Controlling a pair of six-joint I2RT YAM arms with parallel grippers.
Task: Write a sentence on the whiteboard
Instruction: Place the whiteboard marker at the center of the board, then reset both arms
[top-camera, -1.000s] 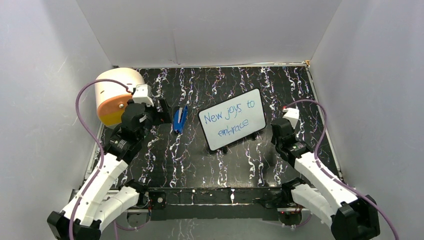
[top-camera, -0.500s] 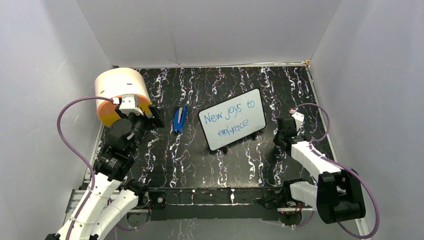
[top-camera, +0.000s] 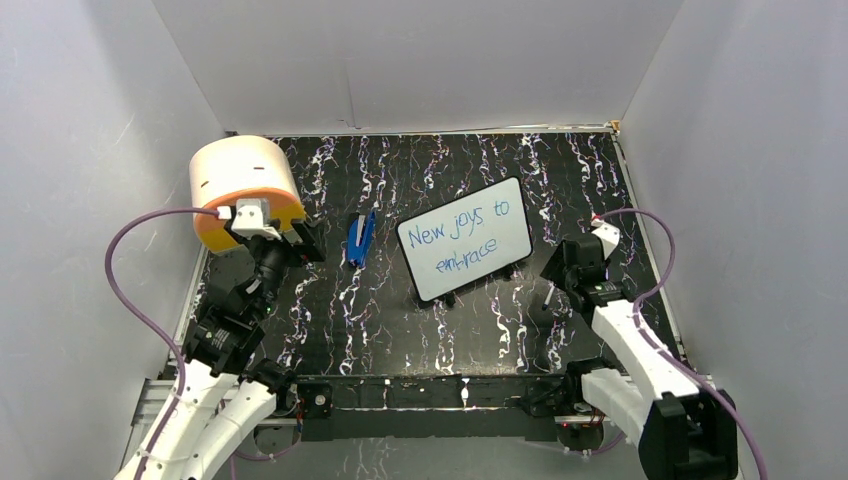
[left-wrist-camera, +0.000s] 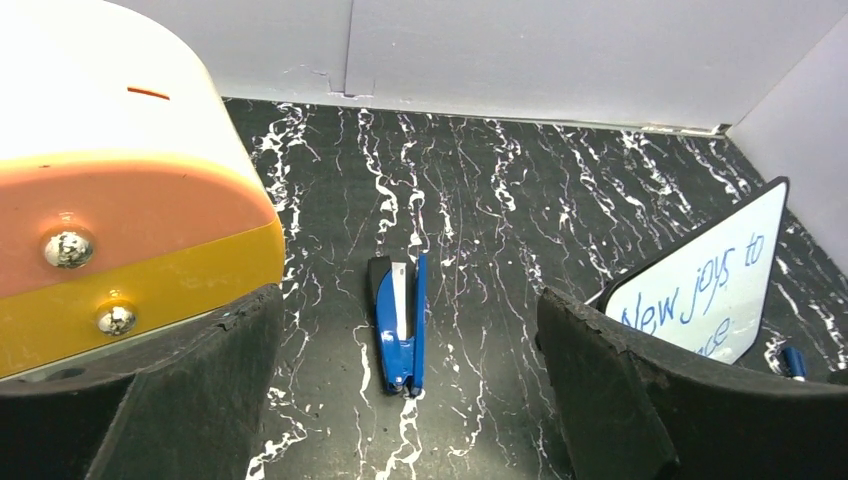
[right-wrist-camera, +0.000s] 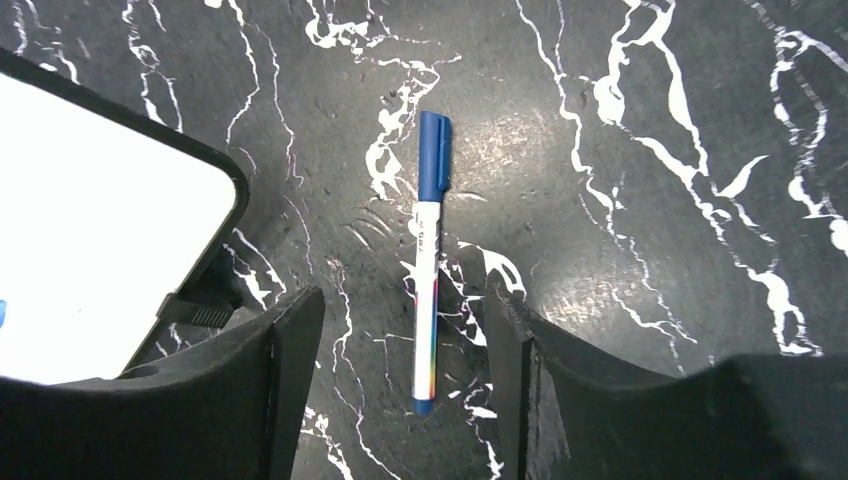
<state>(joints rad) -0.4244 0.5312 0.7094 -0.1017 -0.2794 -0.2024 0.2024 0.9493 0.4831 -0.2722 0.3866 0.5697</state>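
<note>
On table (top-camera: 400, 320), whiteboard (top-camera: 465, 250), long axis near-left to far-right

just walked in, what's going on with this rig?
Writing looks done: the whiteboard carries the sentence "New joys to embrace" in blue. The capped marker lies on the table between the right jaws, which stand open and clear of it. The left jaws stand wide open, holding nothing, near what looks like a blue stapler.
</note>
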